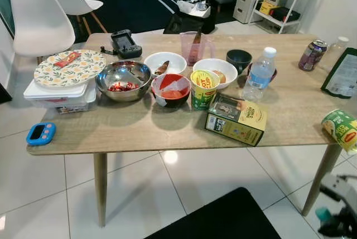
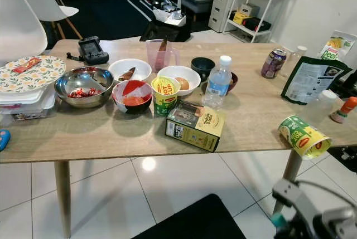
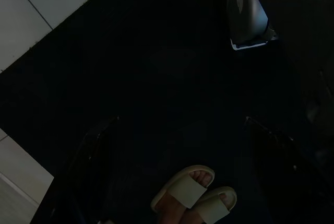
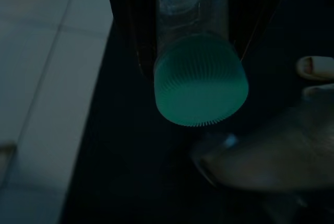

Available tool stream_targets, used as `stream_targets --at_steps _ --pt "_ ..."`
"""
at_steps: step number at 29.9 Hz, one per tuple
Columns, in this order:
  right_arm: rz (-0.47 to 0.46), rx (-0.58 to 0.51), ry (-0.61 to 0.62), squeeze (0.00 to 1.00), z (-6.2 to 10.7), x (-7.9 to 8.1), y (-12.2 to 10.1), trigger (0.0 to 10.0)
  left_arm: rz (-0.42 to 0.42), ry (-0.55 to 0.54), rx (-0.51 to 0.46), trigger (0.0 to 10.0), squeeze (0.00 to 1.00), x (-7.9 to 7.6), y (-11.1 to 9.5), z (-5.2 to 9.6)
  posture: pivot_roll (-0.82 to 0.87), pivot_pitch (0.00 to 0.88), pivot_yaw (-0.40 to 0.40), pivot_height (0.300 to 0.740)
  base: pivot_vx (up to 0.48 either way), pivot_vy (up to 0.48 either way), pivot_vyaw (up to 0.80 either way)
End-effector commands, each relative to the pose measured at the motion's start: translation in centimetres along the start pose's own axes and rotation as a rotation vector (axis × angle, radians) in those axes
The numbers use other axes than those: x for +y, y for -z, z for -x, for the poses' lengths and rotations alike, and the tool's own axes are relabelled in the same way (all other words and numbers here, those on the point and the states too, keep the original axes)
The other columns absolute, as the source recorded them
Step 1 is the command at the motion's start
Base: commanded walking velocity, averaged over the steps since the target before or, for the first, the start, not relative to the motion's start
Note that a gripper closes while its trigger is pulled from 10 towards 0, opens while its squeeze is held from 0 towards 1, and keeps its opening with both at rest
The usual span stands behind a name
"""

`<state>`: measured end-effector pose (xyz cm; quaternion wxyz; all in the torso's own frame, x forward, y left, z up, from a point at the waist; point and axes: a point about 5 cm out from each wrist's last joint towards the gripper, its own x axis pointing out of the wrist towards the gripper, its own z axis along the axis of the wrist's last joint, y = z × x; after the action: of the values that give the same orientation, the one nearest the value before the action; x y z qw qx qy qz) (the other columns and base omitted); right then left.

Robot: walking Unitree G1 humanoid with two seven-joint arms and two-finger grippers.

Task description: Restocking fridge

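We saw our right end effector [image 4: 190,51], low beyond the wooden desk's [image 2: 111,133] near right corner, clamped on a clear bottle with a green ribbed cap [image 4: 201,80], its long axis running along the fingers; the left arm hung idle.

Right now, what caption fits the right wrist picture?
Right gripper clamped on a clear bottle with a ribbed green cap.

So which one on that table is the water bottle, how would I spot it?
Start at the long wooden table and find the cluster of bowls near its middle. Just right of the white bowl holding an egg stands the water bottle, upright. It is the one tall clear plastic item there, with a white cap.
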<state>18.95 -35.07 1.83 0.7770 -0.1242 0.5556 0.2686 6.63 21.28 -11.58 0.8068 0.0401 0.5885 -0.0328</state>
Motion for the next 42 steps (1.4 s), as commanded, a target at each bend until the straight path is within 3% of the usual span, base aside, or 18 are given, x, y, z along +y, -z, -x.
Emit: stream_targets --at_steps 1,7,10,16,21,24,34,39,41,42 --pt "0.005 0.019 0.040 0.00 -0.2 -0.1 0.4 10.0 -0.002 0.021 -0.070 10.0 0.00 -0.4 -1.8 -0.3 -0.02 0.000 -0.047 0.740 0.000 0.000 0.00" --pt "-0.080 0.018 0.240 0.00 -2.1 0.2 2.0 10.0 -0.014 0.022 -0.076 10.0 0.00 -0.3 -2.0 -0.3 -0.03 0.000 -0.046 0.740 0.000 0.000 0.00" --pt "-0.111 0.005 0.276 0.00 -2.6 0.4 2.2 10.0 -0.016 0.026 -0.076 10.0 0.00 -0.3 -2.0 -0.3 -0.03 0.000 -0.045 0.740 0.000 0.000 0.00" --pt "-0.264 -0.064 0.378 0.00 -5.2 2.1 2.5 10.0 -0.021 0.040 -0.070 10.0 0.00 -0.3 -2.0 -0.2 -0.02 0.000 -0.035 0.740 0.000 -0.251 0.00" --pt "-0.289 -0.095 0.413 0.00 -5.6 2.3 2.1 10.0 -0.016 0.037 -0.063 10.0 0.00 -0.1 -1.7 -0.2 -0.02 0.000 -0.031 0.740 0.000 -0.458 0.00" --pt "-0.277 -0.171 0.410 0.00 -4.8 1.3 0.6 10.0 0.002 0.030 -0.065 10.0 0.00 0.0 -1.7 -0.1 -0.02 0.000 -0.033 0.740 0.000 -0.149 0.00" --pt "-0.221 -0.277 0.388 0.00 -2.9 -0.4 -1.8 10.0 0.006 0.045 -0.071 10.0 0.00 -0.4 -1.9 -0.2 -0.03 0.000 -0.039 0.740 0.000 0.000 0.00" --pt "-0.199 -0.468 0.259 0.00 -1.1 -1.2 -4.6 10.0 0.005 0.051 -0.076 10.0 0.00 -0.5 -2.0 -0.3 -0.02 0.000 -0.039 0.740 0.000 0.000 0.00" --pt "-0.197 -0.494 0.243 0.00 -0.8 -1.4 -4.9 10.0 0.005 0.051 -0.076 10.0 0.00 -0.5 -2.0 -0.3 -0.02 0.000 -0.039 0.740 0.000 0.000 0.00" --pt "-0.214 -0.571 0.199 0.00 0.1 -1.7 -5.5 10.0 0.005 0.050 -0.076 10.0 0.00 -0.5 -2.1 -0.3 -0.02 0.000 -0.040 0.740 0.000 0.000 0.00"
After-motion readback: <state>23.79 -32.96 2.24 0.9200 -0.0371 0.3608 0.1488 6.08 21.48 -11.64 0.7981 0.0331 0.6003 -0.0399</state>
